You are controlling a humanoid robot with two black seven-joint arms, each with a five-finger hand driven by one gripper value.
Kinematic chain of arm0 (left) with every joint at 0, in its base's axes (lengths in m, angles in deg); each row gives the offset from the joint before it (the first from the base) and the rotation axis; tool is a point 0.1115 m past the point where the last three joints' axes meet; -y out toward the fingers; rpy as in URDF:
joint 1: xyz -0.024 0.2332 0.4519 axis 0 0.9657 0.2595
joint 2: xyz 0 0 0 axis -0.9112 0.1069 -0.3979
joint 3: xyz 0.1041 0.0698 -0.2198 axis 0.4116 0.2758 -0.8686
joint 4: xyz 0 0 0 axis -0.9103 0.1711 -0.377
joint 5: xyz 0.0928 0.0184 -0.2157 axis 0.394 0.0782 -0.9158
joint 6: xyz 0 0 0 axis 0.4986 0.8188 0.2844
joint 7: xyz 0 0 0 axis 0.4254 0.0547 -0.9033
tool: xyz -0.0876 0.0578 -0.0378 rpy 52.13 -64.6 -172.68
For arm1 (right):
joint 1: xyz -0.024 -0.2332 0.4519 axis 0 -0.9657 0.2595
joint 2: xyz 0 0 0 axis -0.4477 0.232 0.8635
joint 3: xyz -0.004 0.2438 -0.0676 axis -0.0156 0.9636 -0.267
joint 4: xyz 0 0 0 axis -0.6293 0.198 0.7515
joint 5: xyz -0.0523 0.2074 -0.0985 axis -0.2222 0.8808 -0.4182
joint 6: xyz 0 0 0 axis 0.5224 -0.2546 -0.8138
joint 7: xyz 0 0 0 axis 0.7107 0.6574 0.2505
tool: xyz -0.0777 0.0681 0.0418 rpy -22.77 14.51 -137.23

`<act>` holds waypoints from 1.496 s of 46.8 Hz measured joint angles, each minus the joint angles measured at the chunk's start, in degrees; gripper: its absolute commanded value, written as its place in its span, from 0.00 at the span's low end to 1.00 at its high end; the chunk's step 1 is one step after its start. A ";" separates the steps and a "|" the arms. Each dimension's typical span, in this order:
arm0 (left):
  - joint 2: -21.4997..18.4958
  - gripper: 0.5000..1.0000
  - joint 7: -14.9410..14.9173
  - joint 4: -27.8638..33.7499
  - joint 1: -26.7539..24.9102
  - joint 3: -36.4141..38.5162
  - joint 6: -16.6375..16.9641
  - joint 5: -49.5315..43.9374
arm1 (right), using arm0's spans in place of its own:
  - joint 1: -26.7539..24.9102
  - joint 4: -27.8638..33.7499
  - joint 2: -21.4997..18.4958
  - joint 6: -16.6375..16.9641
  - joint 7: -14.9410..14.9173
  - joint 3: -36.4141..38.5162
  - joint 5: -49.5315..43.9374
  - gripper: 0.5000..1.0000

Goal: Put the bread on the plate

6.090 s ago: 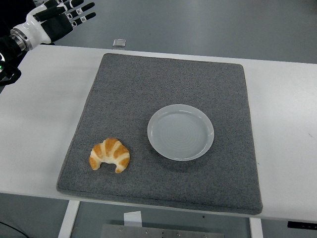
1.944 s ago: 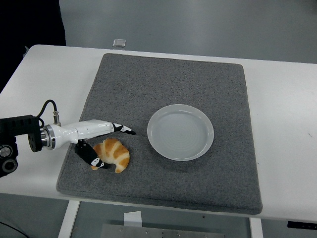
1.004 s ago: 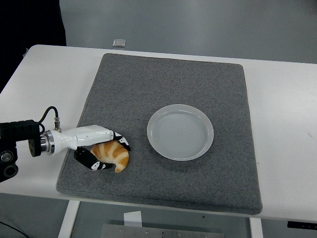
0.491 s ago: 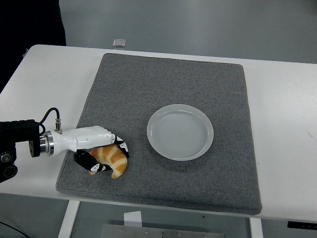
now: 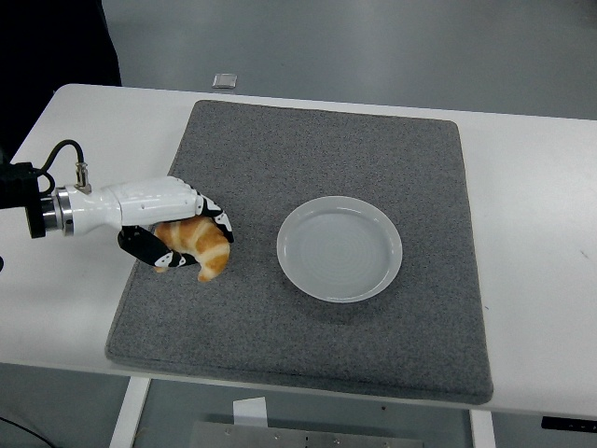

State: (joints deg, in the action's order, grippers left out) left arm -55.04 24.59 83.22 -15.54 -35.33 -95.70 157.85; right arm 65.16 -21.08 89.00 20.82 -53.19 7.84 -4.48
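Note:
A golden croissant [image 5: 198, 246] with pale stripes is held in my left hand [image 5: 177, 233], lifted a little above the grey mat [image 5: 308, 168] near its left edge. The hand's white and black fingers curl over and under the bread. The white round plate [image 5: 340, 247] sits empty on the mat's middle, to the right of the hand and apart from it. The right arm is out of view.
The white table [image 5: 532, 233] extends around the mat. A small pale square object [image 5: 224, 80] lies on the floor beyond the far edge. A black cable [image 5: 58, 154] loops at my left wrist.
My left hand closed on the croissant, lifted it off the mat and moved it up and away from the near edge. The plate has not moved.

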 measured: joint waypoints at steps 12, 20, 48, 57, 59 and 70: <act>0.15 0.00 0.00 -3.27 -9.44 -1.06 -2.09 -4.04 | 0.00 0.00 0.00 0.00 0.00 0.00 -0.03 0.90; 0.90 0.00 -0.18 -4.55 -16.19 -1.17 -6.59 -8.68 | 0.00 0.00 0.00 0.00 0.01 0.00 -0.03 0.91; 13.29 0.00 -1.26 -10.02 -26.83 -0.36 -10.62 -8.22 | 0.01 0.00 0.00 0.00 0.01 0.00 0.00 0.90; 19.92 0.00 -3.22 -11.79 -27.74 -0.23 -10.70 -7.64 | -0.01 0.00 0.00 0.00 0.01 0.00 0.00 0.90; 21.22 0.00 -3.89 -11.92 -27.88 -0.06 -10.70 -7.59 | -0.01 0.00 0.00 0.00 0.01 0.00 0.00 0.90; 23.77 0.00 -4.87 -13.50 -28.74 3.08 -10.67 -4.62 | -0.01 0.00 0.00 0.00 0.01 0.00 0.00 0.90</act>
State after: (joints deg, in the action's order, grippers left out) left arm -31.27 19.73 69.72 -44.28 -32.25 -106.37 153.23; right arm 65.16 -21.08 89.00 20.82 -53.18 7.83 -4.48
